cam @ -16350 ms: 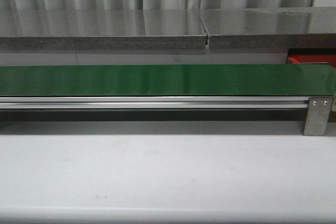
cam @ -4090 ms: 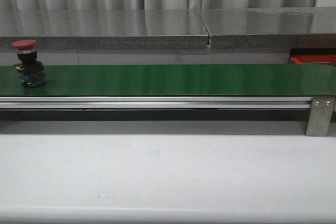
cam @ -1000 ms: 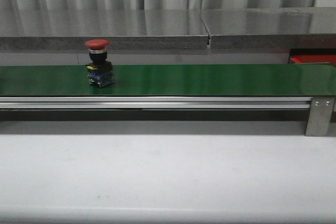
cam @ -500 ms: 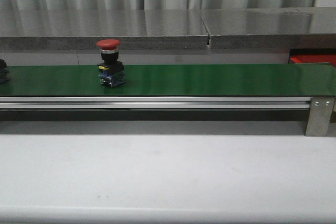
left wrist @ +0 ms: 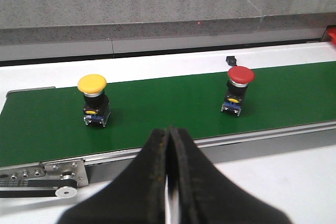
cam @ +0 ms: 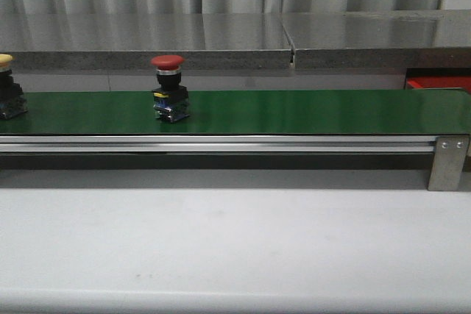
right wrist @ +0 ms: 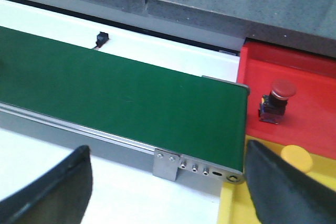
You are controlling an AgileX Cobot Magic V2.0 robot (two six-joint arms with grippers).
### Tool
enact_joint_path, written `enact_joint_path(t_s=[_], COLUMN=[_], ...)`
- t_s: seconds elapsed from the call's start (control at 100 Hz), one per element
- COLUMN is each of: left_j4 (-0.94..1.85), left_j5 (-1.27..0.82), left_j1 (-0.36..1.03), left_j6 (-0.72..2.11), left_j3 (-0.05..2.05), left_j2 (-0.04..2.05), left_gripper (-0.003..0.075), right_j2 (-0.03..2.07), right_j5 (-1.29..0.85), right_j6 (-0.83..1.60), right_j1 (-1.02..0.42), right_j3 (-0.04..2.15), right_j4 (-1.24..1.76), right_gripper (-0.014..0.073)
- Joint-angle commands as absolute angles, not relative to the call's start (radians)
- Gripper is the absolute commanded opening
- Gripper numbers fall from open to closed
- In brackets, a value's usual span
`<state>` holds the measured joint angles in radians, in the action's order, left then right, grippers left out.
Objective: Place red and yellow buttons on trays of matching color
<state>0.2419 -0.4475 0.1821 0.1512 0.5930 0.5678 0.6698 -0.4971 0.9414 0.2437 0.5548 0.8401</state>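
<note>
A red button (cam: 169,96) stands upright on the green belt (cam: 294,112), left of centre. A yellow button (cam: 7,87) stands at the belt's far left edge. The left wrist view holds both, the yellow button (left wrist: 93,100) and the red button (left wrist: 238,90). My left gripper (left wrist: 169,131) is shut and empty, over the table short of the belt. My right gripper (right wrist: 168,182) is open and empty near the belt's right end. A red tray (right wrist: 310,124) there holds another red button (right wrist: 276,99). Beside it, a yellow tray (right wrist: 233,208) holds a yellow button (right wrist: 294,156), partly hidden by a finger.
A metal bracket (cam: 447,162) supports the belt's right end, and a corner of the red tray (cam: 438,82) shows behind it. A grey stone ledge (cam: 221,42) runs behind the belt. A small black sensor (right wrist: 101,38) sits on the white surface beyond the belt.
The red button has travelled rightward along the belt. A yellow button has come into view at the belt's left end and is also moving right. No gripper shows in the front view.
</note>
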Motion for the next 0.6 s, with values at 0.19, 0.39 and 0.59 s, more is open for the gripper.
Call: enact_joint_path(t_s=[0.19,0.39,0.59], left_j4=[0.257,0.257,0.257], left_j5=[-0.372,-0.372,-0.372], left_j1=[0.188,0.188,0.188], left_j6=[0.145,0.145,0.145], left_j3=[0.621,0.621,0.621], left_j2=[0.574,0.574,0.574], left_gripper=[-0.0020,-0.0020,-0.0020], right_j2=[0.758,0.975,1.210], right_j5=[-0.529,-0.583,-0.580], right_j6=[0.965,1.023,1.116], right_j1=[0.241,0.159,0.033], right_j3=[0.650,0.795,0.969], right_j4=[0.902,0.902,0.893], right_gripper=[0.0622,0.0622,0.0622])
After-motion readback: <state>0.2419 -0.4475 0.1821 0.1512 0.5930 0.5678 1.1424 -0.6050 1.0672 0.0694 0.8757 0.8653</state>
